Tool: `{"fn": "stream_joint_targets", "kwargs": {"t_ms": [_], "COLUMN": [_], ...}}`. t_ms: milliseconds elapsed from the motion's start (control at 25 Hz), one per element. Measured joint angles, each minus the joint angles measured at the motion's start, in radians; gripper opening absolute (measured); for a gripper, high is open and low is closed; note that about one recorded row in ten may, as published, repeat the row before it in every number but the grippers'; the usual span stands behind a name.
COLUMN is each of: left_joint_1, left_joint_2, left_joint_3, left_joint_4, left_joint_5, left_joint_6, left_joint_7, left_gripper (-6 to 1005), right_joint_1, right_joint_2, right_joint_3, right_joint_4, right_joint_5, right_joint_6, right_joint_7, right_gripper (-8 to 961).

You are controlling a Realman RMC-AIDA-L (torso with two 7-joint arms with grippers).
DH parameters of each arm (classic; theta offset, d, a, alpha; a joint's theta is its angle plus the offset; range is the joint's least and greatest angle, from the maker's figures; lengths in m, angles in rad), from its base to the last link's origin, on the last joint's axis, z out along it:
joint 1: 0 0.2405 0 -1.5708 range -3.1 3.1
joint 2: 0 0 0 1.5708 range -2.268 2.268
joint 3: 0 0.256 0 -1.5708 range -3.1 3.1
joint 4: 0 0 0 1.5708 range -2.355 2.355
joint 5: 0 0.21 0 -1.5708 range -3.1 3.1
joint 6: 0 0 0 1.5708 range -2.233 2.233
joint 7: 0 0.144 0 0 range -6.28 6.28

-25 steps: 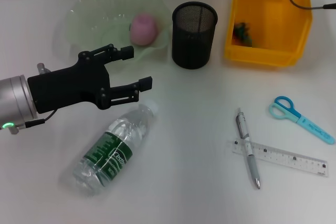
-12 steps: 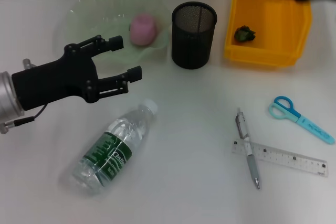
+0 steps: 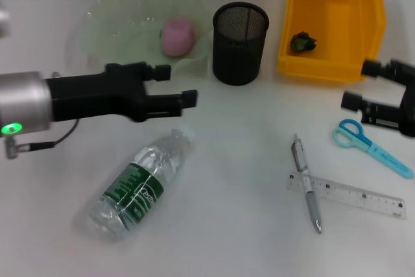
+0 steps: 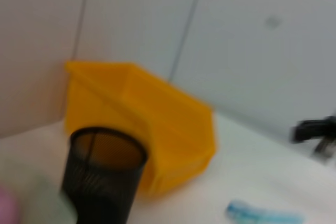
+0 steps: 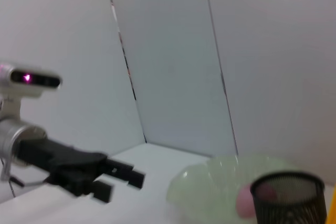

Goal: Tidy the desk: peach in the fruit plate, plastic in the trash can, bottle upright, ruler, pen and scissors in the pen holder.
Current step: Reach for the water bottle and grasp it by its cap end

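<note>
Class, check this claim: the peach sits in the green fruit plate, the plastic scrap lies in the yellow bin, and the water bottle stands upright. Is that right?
Not quite. The head view shows the water bottle lying on its side, not upright. The peach is in the green fruit plate, and the plastic scrap is in the yellow bin.

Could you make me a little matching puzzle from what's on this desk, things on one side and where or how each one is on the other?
Things:
1. peach
2. bottle
3. pen
4. plastic scrap

Places or states:
a. lying across the ruler
b. in the yellow bin
c. on its side on the desk
d. in the green fruit plate

Pairs: 1-d, 2-c, 3-a, 4-b
</note>
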Motion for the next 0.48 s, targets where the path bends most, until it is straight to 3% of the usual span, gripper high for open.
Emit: {"fn": "stream_joint_targets", "kwargs": {"t_ms": [40,80,120,160,240,280,320,360,400,480], "left_joint_1": [0.044,0.123,0.123,0.130,0.130,0.130,0.130,0.072,0.043,0.043], "left_joint_2": [-0.002,0.003,0.003,0.001,0.001,0.000,0.000,-0.002,-0.003,-0.003], "left_joint_3": [0.123,0.388,0.388,0.461,0.461,0.526,0.526,0.687,0.724,0.724], "left_joint_4": [0.157,0.473,0.473,0.567,0.567,0.647,0.647,0.737,0.732,0.732], "left_joint_5": [0.051,0.283,0.283,0.406,0.406,0.536,0.536,0.827,0.900,0.900], "left_joint_6": [-0.114,-0.348,-0.348,-0.381,-0.381,-0.399,-0.399,-0.388,-0.378,-0.378], "left_joint_7": [-0.171,-0.544,-0.544,-0.681,-0.681,-0.817,-0.817,-1.109,-1.174,-1.174], "left_gripper": [819,819,819,819,818,818,818,818,818,818], "right_joint_1": [0.000,-0.004,-0.007,-0.007,-0.002,0.001,0.008,0.008,0.013,0.016], "right_joint_2": [0.000,0.000,0.000,0.000,0.000,0.001,0.002,0.002,0.002,0.003], "right_joint_3": [0.000,0.000,0.002,0.002,0.002,0.002,0.002,0.002,0.003,0.004], "right_joint_4": [0.000,0.009,0.018,0.018,0.022,0.024,0.028,0.028,0.030,0.032], "right_joint_5": [0.000,-0.008,-0.034,-0.034,-0.063,-0.072,-0.088,-0.088,-0.093,-0.094], "right_joint_6": [0.000,-0.001,0.000,0.000,0.001,0.003,0.007,0.007,0.008,0.008], "right_joint_7": [0.000,-0.009,-0.019,-0.019,-0.019,-0.019,-0.019,-0.019,-0.019,-0.019], "right_gripper": [830,829,829,829,829,829,830,830,830,830]}}
